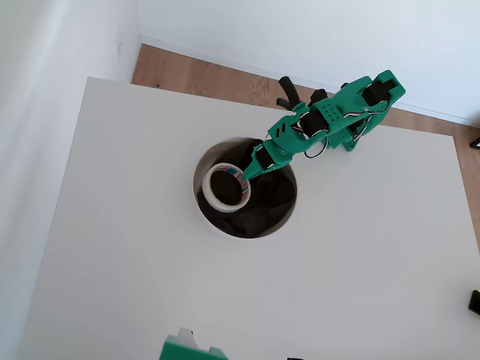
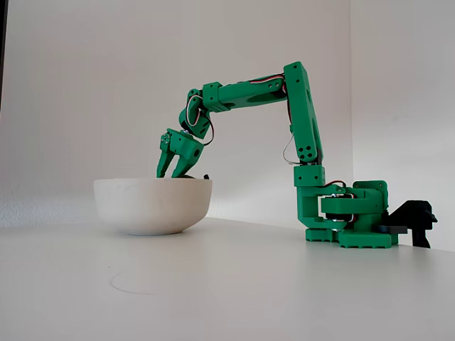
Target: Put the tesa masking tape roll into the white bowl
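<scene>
Gripper (image 1: 248, 172) parted, tips hidden behind white bowl (image 2: 153, 206) rim; tape roll (image 1: 227, 187) lies inside.

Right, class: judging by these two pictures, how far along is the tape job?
Nearly done: the cream-white masking tape ring lies inside the large white bowl, on dark cloth. The green end effector is beside the ring; whether it grips is unclear. Left: letting go if needed, and lifting clear.

table (image 1: 150, 285): white, plain | bowl (image 2: 153, 206) sits on it near the middle | green arm base (image 2: 352, 220) planted at the far edge
</scene>
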